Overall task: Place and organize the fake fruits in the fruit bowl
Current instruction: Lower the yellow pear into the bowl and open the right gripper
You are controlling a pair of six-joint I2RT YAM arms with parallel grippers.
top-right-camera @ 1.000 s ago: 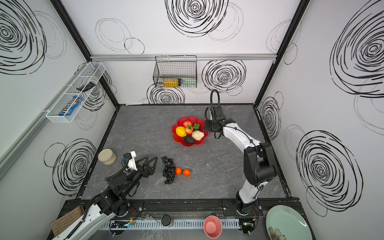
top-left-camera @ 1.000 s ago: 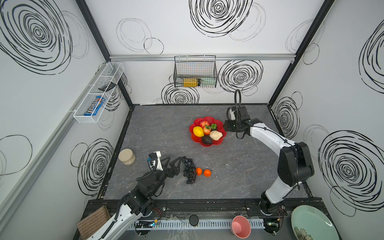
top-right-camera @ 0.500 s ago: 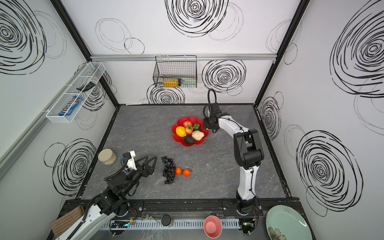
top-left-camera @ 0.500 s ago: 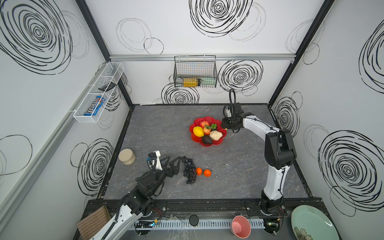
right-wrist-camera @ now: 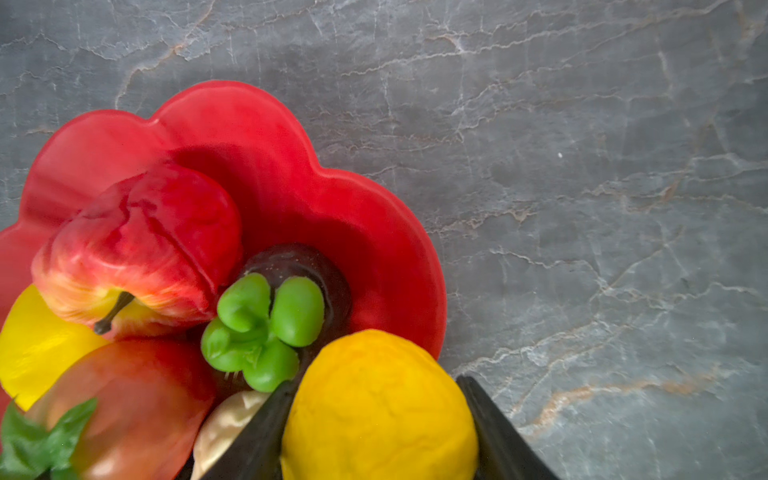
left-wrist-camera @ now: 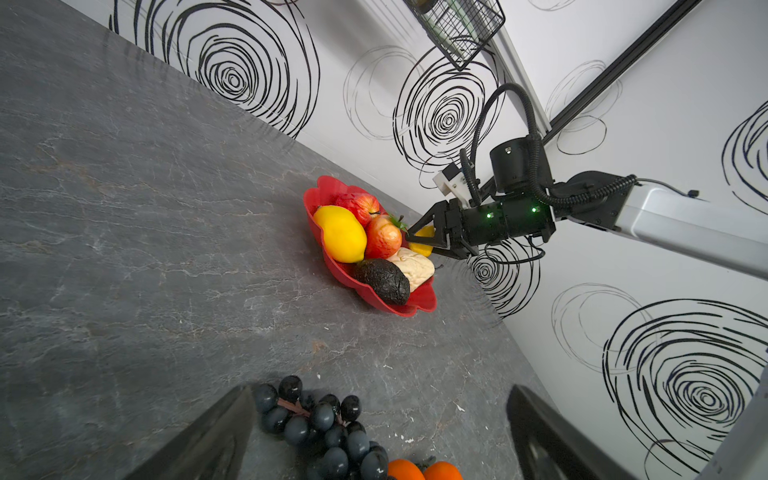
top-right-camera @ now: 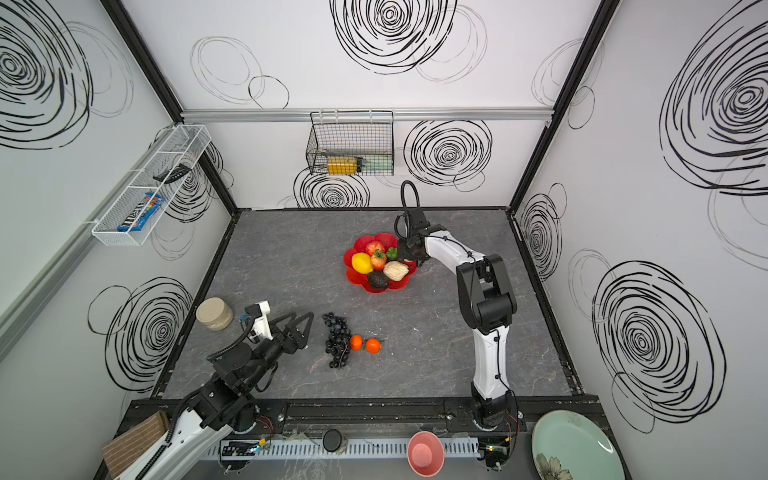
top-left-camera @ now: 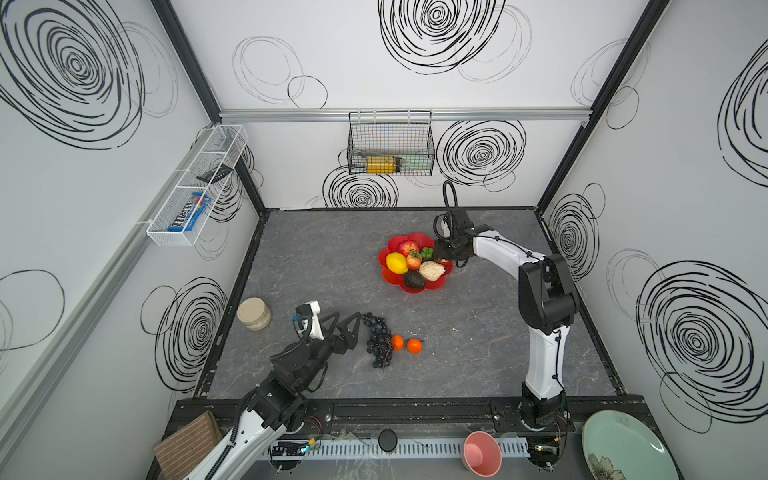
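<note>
Right wrist view: the right end effector [right-wrist-camera: 374, 384], clamped on a lemon [right-wrist-camera: 378, 411], has swung from beside the bowl [right-wrist-camera: 257, 124] to over its rim, so release looks next. Inside lie six fruits, one each: apple [right-wrist-camera: 137, 245], second lemon [right-wrist-camera: 33, 345], red-orange fruit, mangosteen [right-wrist-camera: 307, 266], cream fruit [right-wrist-camera: 224, 424], avocado [top-left-camera: 413, 280]. In a top view, lower centre, the left end effector [top-left-camera: 345, 320] gapes wide beside one grape bunch [top-left-camera: 378, 338] and two oranges [top-left-camera: 397, 343] on the counter [top-left-camera: 457, 353].

The grey marbled table [top-left-camera: 457, 365] is carrying the red fruit bowl [top-left-camera: 437, 285], a dark grape bunch [top-left-camera: 377, 338], two oranges [top-left-camera: 414, 345] and a beige jar [top-left-camera: 254, 313].
</note>
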